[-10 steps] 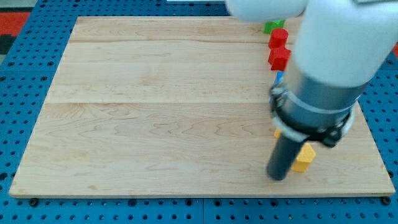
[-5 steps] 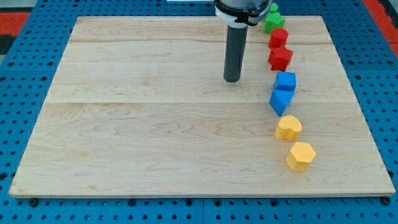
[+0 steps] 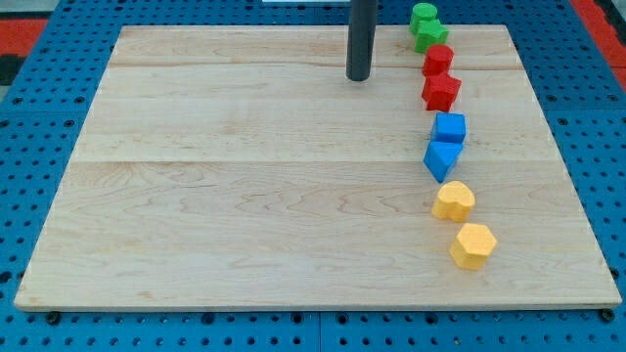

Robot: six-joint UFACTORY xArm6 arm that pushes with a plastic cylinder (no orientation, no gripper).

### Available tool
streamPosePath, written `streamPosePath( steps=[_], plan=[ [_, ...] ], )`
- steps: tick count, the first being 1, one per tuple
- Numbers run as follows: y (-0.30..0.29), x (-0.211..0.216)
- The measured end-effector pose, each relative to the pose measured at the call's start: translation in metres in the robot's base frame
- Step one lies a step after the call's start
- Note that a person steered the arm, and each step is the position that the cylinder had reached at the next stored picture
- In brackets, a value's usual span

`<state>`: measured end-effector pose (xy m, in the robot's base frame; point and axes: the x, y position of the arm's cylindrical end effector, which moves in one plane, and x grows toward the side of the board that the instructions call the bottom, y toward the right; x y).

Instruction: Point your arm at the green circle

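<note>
The green circle point(image 3: 424, 15) sits at the view's top right, at the far edge of the wooden board point(image 3: 245, 196), touching a second green block point(image 3: 429, 36) just below it. My tip point(image 3: 359, 77) rests on the board to the left of and a little below the green circle, about a rod's length away from it. The rod rises straight up out of the view.
A line of blocks runs down the board's right side: a red block point(image 3: 437, 59), a red star-like block point(image 3: 440, 92), a blue cube point(image 3: 450, 127), a blue block point(image 3: 441, 157), a yellow heart-like block point(image 3: 453, 200) and a yellow hexagon point(image 3: 473, 244).
My tip has moved from the lower right near the yellow blocks to the upper middle, then further toward the view's top. The blocks have not moved.
</note>
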<state>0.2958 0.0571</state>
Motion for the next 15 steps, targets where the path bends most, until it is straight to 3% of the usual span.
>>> streamPosePath(
  steps=[7, 9, 10, 12, 15],
  plan=[
    [-0.109, -0.074],
    [-0.093, -0.069],
    [-0.057, -0.094],
    [0.018, -0.103],
    [0.028, -0.104]
  ],
)
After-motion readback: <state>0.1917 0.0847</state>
